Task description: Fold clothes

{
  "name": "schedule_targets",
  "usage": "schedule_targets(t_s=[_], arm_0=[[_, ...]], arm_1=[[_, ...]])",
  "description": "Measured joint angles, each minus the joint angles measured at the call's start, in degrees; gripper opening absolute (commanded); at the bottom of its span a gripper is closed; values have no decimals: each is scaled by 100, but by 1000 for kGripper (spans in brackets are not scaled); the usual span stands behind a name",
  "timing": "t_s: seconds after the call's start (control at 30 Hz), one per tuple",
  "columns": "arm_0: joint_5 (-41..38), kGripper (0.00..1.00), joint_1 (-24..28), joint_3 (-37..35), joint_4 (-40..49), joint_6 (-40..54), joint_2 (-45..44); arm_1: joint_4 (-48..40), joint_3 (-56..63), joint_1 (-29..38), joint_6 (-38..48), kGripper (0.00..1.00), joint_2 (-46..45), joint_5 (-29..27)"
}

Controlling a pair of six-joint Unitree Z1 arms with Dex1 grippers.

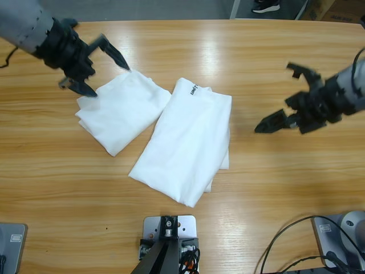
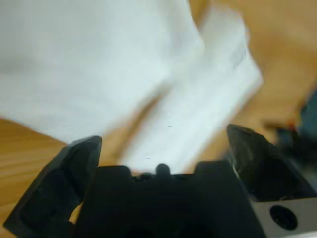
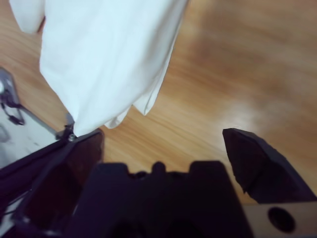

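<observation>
The clothes are two folded white garments on the wooden table (image 1: 256, 63): a smaller folded piece (image 1: 122, 111) left, a longer folded shirt (image 1: 185, 140) with a dark neck label at centre. The left gripper (image 1: 101, 69), jaws apart, straddles the smaller piece's corner. The right gripper (image 1: 285, 94) hovers wide open over bare wood.

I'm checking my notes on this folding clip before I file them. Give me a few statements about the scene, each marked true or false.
1. Two folded white garments lie on the table. True.
2. The left gripper is shut on cloth. False: its jaws are open at the smaller garment.
3. The right gripper is open over bare wood. True.
4. The larger garment has dark lettering near one edge. True.
5. The garments lie far apart. False: they sit side by side.
</observation>
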Motion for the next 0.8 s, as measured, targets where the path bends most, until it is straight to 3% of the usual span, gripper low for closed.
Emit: schedule_targets(t_s=[0.07,0.2,0.27,0.47,0.53,0.8], arm_0=[[-815,787,-15,309,-324,560,0],[-1470,785,-113,576,-796,1022,26],[-1514,850,-247,667,-974,1038,76],[-1504,870,-348,1597,-1700,1165,235],[-1460,977,-377,1899,-2002,1215,330],[-975,1000,-559,2152,-2842,1121,754]], arm_1=[[-523,467,-16,198,944,0,156],[-1600,1195,-32,541,941,36,372],[-1962,1358,-35,650,941,80,483],[-2434,1491,-41,751,943,186,692],[-2587,1556,-42,784,943,222,758],[-3426,1953,-43,969,942,559,835]])
